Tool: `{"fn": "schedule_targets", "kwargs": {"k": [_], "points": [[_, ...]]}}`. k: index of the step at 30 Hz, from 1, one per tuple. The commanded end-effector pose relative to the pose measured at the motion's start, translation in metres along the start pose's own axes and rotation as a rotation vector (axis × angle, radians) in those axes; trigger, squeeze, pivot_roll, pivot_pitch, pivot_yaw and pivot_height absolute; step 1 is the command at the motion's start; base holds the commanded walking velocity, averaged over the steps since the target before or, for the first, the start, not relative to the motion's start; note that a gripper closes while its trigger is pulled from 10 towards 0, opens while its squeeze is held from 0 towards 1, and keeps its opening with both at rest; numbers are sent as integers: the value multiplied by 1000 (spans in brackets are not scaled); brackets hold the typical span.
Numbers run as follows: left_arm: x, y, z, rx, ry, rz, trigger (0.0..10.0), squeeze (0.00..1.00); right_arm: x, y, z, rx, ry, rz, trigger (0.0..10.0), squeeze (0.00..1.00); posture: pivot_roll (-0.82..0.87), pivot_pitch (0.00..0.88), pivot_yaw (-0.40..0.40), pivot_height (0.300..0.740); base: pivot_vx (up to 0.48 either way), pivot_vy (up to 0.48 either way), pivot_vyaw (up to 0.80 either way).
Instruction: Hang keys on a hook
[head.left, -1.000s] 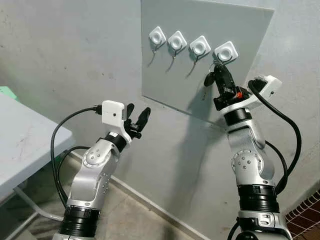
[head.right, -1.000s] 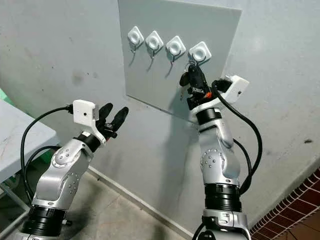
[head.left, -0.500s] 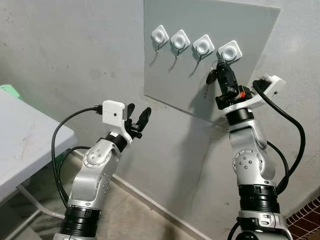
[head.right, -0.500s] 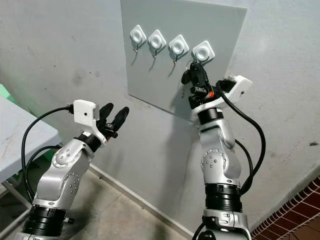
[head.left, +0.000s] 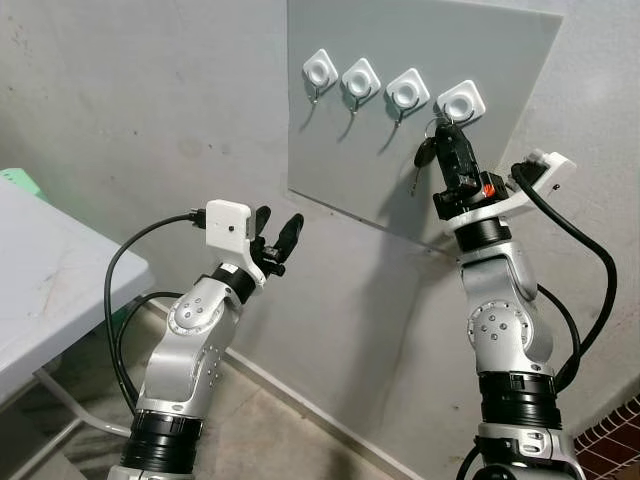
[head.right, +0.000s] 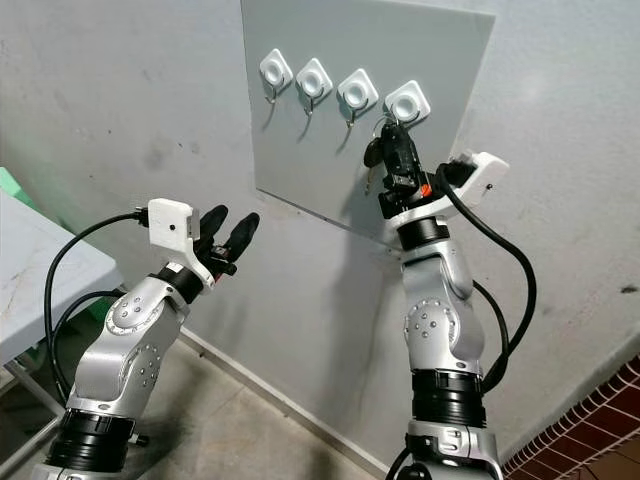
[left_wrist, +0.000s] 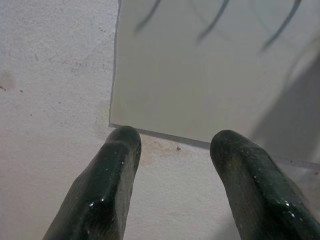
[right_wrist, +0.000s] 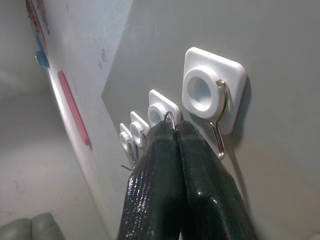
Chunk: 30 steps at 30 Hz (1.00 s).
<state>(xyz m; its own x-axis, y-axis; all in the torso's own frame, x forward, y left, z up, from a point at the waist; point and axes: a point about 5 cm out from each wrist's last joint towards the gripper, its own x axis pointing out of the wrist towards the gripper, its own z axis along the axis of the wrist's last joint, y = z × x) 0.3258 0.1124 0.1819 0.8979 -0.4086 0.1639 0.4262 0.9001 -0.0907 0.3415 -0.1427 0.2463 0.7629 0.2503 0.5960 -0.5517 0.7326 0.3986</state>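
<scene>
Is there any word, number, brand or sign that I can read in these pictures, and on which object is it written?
None can be read. The grey board, its four white hooks, the keys in the right pincer, and the left pincer carry no legible text.

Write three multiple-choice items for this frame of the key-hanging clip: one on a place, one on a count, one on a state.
1. Where is the right end effector?
A. just under the hook at the robot's right end of the row
B. over the table
C. at the floor

2. How many white hooks are on the grey board?
A. two
B. four
C. six

3. How do the left end effector fingers stand?
A. pressed together
B. closed on keys
C. apart, holding nothing

Key: 1 A, it is raised to that hook with the keys hanging beside it; 2 B, four sit in a row; 3 C, the left wrist view shows a gap.
</scene>
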Motion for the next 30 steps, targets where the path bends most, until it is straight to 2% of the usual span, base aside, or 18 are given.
{"fn": "schedule_targets", "kwargs": {"k": [1, 7, 10, 18, 30], "points": [[2, -1, 7, 15, -18, -2, 10000, 0, 2, 7, 6, -7, -17, 41, 10000, 0, 200, 0, -19, 740, 0, 0, 0], [2, -1, 7, 15, -18, 0, 10000, 0, 2, 8, 4, -4, -15, 47, 10000, 0, 200, 0, -19, 740, 0, 0, 0], [1, 0, 7, 15, -17, 1, 10000, 0, -1, 12, 1, -16, 16, 96, 10000, 0, 200, 0, -19, 740, 0, 0, 0], [2, -1, 7, 14, -18, -1, 10000, 0, -5, 14, -5, -39, 61, 121, 10000, 0, 198, 0, -17, 740, 0, 0, 0], [2, -1, 7, 13, -15, -5, 10000, 0, -2, 11, 4, -11, -10, 74, 10000, 0, 197, 0, -15, 740, 0, 0, 0]]}}
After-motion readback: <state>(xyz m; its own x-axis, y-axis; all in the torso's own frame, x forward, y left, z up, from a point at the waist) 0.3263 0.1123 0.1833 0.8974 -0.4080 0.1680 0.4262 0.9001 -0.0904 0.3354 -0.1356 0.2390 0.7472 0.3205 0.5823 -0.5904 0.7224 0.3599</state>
